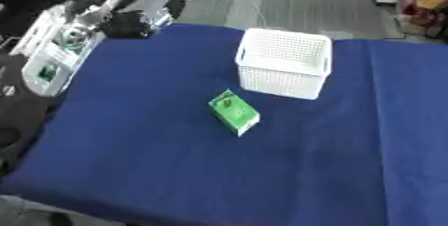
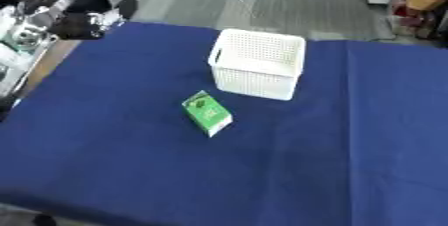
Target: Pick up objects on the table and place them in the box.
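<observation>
A small green carton (image 1: 234,112) lies on the blue tablecloth (image 1: 175,170) near the middle, just in front of and to the left of the white perforated box (image 1: 284,62). The box stands upright and I see nothing in it. My left arm comes in at the upper left, and its black hand (image 1: 131,22) hovers over the far left corner of the table, well away from the carton and the box. I see nothing held in it. My right hand shows in neither view.
The silver and black forearm (image 1: 57,50) of my left arm runs along the table's left edge. Grey floor with a cable lies beyond the far edge, and some clutter (image 1: 424,5) sits at the upper right. Blue cloth stretches bare to the right and front.
</observation>
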`<action>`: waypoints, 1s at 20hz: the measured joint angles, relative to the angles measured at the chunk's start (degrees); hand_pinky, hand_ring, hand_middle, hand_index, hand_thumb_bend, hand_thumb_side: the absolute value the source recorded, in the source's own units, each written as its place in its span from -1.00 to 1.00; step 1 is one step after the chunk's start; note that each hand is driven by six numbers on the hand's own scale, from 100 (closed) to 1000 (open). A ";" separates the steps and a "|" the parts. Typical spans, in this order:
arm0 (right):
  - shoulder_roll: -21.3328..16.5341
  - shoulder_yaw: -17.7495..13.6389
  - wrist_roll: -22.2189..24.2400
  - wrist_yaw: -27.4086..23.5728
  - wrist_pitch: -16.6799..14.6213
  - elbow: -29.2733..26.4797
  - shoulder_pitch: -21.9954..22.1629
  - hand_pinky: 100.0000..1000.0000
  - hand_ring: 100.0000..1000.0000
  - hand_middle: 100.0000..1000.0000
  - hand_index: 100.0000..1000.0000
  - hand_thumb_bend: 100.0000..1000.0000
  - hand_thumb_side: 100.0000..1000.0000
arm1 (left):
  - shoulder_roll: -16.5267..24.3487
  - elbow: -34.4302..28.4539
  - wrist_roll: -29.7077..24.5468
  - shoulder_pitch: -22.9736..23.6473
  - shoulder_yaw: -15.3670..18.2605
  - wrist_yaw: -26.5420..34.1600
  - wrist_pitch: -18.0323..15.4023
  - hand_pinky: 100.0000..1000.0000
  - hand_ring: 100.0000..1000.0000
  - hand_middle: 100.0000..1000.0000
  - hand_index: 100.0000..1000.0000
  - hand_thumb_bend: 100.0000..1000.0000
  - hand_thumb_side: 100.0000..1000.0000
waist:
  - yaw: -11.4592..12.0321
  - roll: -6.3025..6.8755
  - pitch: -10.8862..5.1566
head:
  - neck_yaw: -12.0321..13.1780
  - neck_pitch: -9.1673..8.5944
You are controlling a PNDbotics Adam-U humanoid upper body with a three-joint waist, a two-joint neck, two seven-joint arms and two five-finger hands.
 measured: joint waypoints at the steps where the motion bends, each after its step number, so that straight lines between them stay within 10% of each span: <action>1: -0.88 1.10 -0.11 0.17 0.30 0.96 0.49 -0.71 -0.59 -0.55 -0.10 -0.86 0.95 | 0.80 1.80 -0.07 -1.26 -0.84 -1.36 -1.05 0.11 0.32 0.61 0.69 -0.92 1.00 | -0.18 -0.01 -0.07 | 0.31 0.00; 12: -9.15 10.98 29.42 -8.23 -0.06 20.32 4.32 -1.00 -0.68 -0.54 0.02 -0.75 1.00 | 2.15 19.87 -5.79 -12.83 -11.16 -12.11 -18.90 0.24 0.40 0.63 0.78 -0.90 1.00 | -0.97 -0.08 0.33 | 0.64 -1.68; 20: -9.54 12.20 36.37 -12.92 -4.29 24.78 4.34 -1.00 -0.68 -0.56 0.00 -0.78 1.00 | -0.22 26.59 -10.00 -16.38 -14.67 -14.33 -27.68 0.28 0.43 0.61 0.80 -0.74 1.00 | -1.08 -0.22 0.53 | 0.17 -2.12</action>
